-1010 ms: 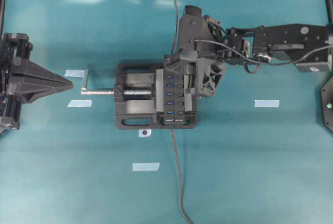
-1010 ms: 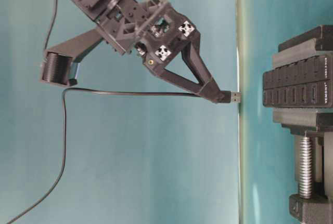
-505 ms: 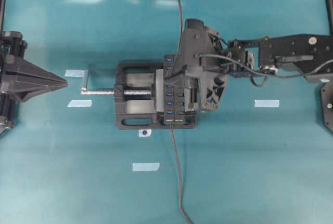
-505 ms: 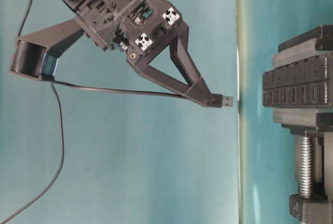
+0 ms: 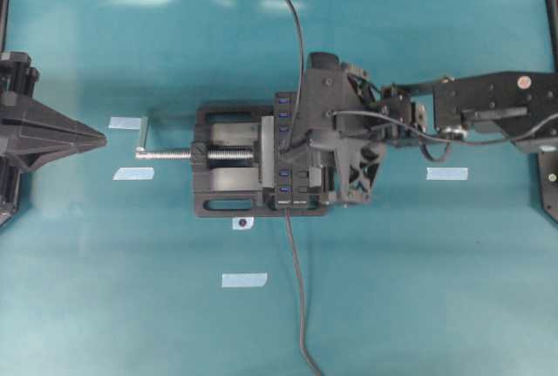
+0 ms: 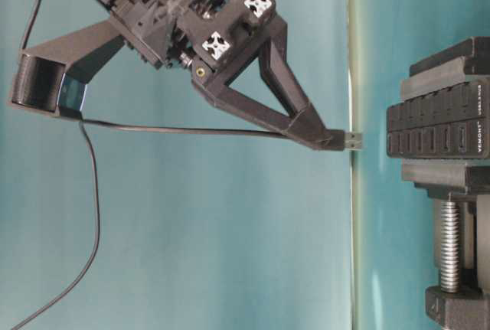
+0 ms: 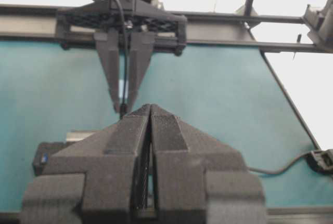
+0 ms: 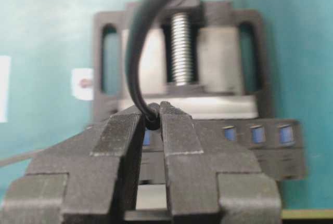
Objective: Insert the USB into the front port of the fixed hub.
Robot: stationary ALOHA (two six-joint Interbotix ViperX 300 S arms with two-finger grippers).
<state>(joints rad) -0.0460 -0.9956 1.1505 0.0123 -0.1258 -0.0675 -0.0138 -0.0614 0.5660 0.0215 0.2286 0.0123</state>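
The fixed hub [image 5: 292, 162] sits clamped in a black bench vise [image 5: 228, 160] on the teal table [image 5: 131, 306], and from overhead much of its row of blue ports is covered by the right gripper [image 6: 325, 137], which hangs directly above it; only the ports at the two ends of the strip show there. At table level the right gripper's fingers [image 6: 298, 119] are pinched nearly together on the USB [image 6: 351, 141], whose metal tip pokes out beyond the fingertips, pointing at the hub's face but apart from it, with teal showing between tip and ports. Which port the plug lines up with cannot be told: the overhead view hides the plug under the gripper, and the side view does not separate the ports in depth. The right wrist view is blurred up close; it shows the thin black cable [image 8: 136, 52] squeezed between the two pads, a few blue ports beyond, and the vise's silver screw [image 8: 179, 47], but the plug itself is hidden. The cable loops away from the hub and runs off the top edge of the overhead view. The left gripper [image 5: 96, 139] waits well away from the hub, beyond the vise's crank handle [image 5: 142, 135], jaws pressed together on nothing; its arm is cut off by the frame edge. A second cable [image 5: 296, 297] leaves the hub's near end.
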